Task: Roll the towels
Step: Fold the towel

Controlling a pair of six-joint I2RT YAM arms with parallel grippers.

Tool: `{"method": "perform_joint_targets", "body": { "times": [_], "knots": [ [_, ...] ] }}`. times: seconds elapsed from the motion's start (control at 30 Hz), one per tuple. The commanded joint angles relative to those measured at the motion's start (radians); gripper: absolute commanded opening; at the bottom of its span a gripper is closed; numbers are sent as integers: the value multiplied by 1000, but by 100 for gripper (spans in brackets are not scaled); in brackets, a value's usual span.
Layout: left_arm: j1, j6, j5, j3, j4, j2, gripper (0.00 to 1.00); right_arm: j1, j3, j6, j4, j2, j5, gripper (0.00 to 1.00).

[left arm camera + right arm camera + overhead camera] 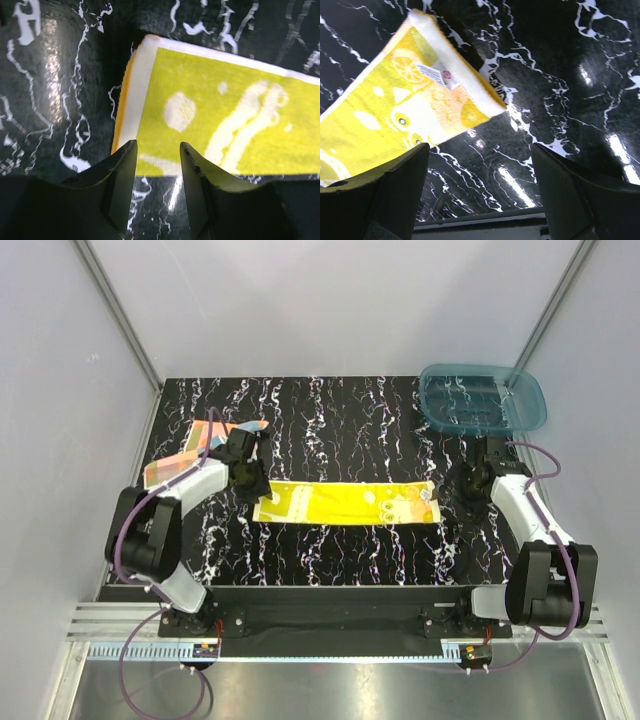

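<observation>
Yellow towel lies flat on the counter, mid-way back, folded to a long strip running L-R, not rolled. L claw sits over its left end at the far corner, fingers partway apart w/ nothing pinched btwn them. R claw is spread wide just past the right end, where a small label shows; grips nothing. Orange towel lies at the far-left edge, partly under the L arm. Teal bin sits at the far-right corner.
</observation>
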Motion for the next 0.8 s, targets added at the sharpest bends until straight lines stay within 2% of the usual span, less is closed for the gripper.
{"method": "perform_joint_targets", "body": {
  "times": [0.0, 0.23, 0.43, 0.67, 0.77],
  "knots": [
    [13, -33, 19, 61, 48, 77, 44, 1, -3, -7, 80, -4, -74, 90],
    [128, -65, -12, 65, 28, 183, 42, 1, -32, -15, 105, 65, -98, 92],
    [156, -81, -58, 53, 15, 156, 42, 1, -55, 21, 140, 81, -161, 92],
    [157, -87, 0, 13, 18, 105, 43, 3, -151, 81, 240, 66, -276, 84],
    [157, -71, 3, 28, -14, 47, 48, 1, -185, 81, 264, 82, -281, 79]
  ]
}}
